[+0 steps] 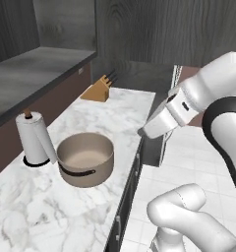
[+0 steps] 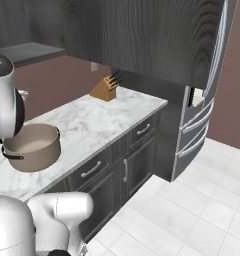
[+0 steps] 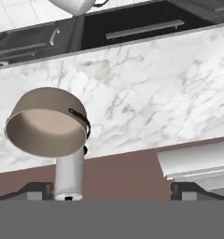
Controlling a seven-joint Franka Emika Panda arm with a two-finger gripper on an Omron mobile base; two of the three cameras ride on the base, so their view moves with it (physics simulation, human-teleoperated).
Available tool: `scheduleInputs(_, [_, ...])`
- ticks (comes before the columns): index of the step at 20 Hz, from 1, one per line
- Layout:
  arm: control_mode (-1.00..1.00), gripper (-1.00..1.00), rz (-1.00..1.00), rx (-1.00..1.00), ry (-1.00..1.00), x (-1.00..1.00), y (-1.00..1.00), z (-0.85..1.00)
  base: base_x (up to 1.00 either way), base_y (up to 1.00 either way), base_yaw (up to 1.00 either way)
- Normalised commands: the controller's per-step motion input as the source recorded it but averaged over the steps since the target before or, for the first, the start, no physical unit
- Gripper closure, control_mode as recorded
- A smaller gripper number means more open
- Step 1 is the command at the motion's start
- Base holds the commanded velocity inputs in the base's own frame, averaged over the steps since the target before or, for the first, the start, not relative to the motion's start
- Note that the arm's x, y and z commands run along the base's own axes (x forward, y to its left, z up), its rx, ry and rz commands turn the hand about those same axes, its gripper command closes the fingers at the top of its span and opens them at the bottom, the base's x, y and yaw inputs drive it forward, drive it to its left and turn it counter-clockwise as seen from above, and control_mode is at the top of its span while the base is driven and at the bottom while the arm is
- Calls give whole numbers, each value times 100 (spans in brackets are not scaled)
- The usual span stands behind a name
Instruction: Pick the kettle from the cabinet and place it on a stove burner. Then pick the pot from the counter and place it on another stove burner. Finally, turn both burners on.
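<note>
Hovering above the counter's front edge, the gripper (image 3: 114,190) has its jaws spread wide and nothing between them. The pot (image 1: 85,159) sits on the counter (image 1: 61,216) about midway from front to back, just beside a paper-towel roll (image 1: 35,138) that stands upright against the wall side. A knife block (image 1: 97,90) is well apart, toward the counter's far end. No kettle or burner is in sight from where I stand, so I cannot say how that part of the task stands.

My worry is the towel roll: it stands so near the pot that a finger coming down on that side of the rim could knock it over or shove the pot sideways. The pot is also wide, so gripping across it looks doubtful; catching the rim wall or one dark handle (image 1: 78,172) seems safer, though a thin rim grip may let it tilt when lifted.
</note>
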Motion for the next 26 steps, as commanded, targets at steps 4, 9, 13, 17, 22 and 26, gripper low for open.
scheduleInputs(4, [-100, -100, 12, -17, 1, 0, 12, -22, 0, 0, 0])
scheduleInputs(9, [-100, -100, 10, -14, 0, 0, 6, -25, 0, 0, 0])
scheduleInputs(13, [-100, -100, 5, -12, 0, 0, 2, -32, 0, 0, 0])
scheduleInputs(17, [-100, -100, 1, -12, -1, 0, 2, -38, 0, 0, 0])
scheduleInputs(22, [-100, -100, 1, -14, -4, 0, 5, -35, 0, 0, 0])
scheduleInputs(26, [-100, -100, 0, -12, -1, 2, 14, -26, 0, 0, 0])
